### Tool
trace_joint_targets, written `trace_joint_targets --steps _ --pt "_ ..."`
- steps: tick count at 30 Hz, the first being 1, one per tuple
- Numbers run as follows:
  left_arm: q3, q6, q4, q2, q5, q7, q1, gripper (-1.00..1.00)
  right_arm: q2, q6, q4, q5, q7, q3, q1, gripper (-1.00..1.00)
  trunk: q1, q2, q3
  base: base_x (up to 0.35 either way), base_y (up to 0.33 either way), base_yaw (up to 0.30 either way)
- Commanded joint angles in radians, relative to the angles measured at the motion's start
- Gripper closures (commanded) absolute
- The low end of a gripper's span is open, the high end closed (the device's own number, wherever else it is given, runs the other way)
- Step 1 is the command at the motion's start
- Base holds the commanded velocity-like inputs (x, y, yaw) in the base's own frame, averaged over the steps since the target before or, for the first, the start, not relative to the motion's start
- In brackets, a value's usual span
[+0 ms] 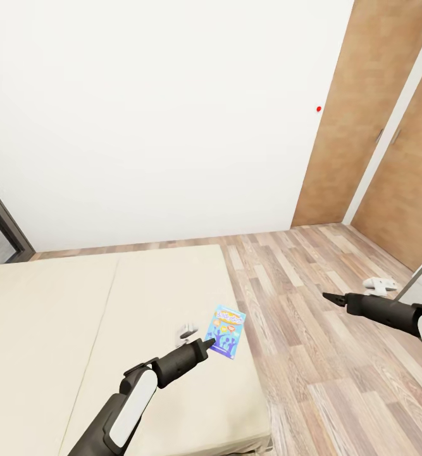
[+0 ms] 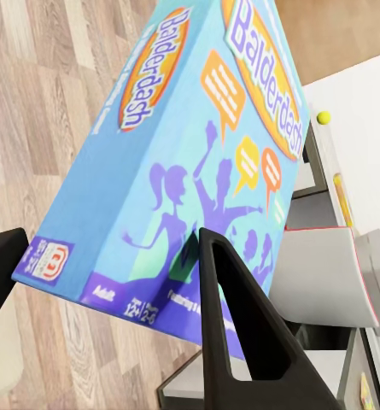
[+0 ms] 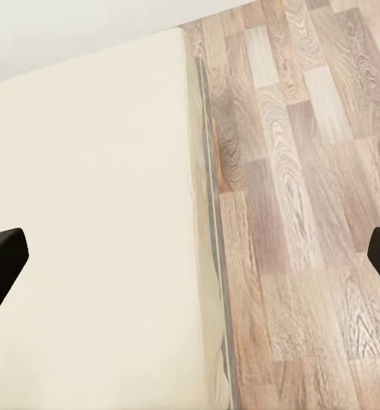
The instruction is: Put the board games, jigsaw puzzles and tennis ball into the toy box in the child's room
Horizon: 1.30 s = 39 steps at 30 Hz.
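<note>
A: Left pincer point(image 1: 207, 342), lower centre of the head view? 
B: Clamped on one blue board game point(image 1: 226, 330) over the bed point(image 1: 59, 316); the left wrist view adds one tennis ball point(image 2: 324, 118) upper right.
A: Right pincer point(image 1: 328, 296)? 
B: Spread wide, nothing in it, above the floor point(image 1: 312, 354)

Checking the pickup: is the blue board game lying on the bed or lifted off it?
Lifted. The left end effector grips the blue board game; the left wrist view shows floor beneath the tilted box.
</note>
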Motion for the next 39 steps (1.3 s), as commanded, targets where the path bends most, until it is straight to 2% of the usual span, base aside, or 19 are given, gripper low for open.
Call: trace_joint_targets --steps 1,19,39 --pt "0.001 0.006 0.000 0.000 0.006 0.000 -0.001 1.00 0.000 0.005 0.000 0.002 0.006 -0.001 -0.001 -1.00 0.001 -0.002 -0.002 0.000 0.000 0.000" --pt "0.022 0.006 -0.002 0.013 0.006 -0.022 0.013 1.00 0.012 0.009 -0.011 0.002 0.003 0.025 0.007 -1.00 0.001 -0.002 -0.002 0.000 0.000 -0.011" --pt "0.026 0.006 -0.002 0.015 0.006 -0.025 0.016 1.00 0.014 0.009 -0.014 0.003 0.002 0.031 0.008 -1.00 0.001 -0.002 -0.002 0.000 0.000 -0.214"
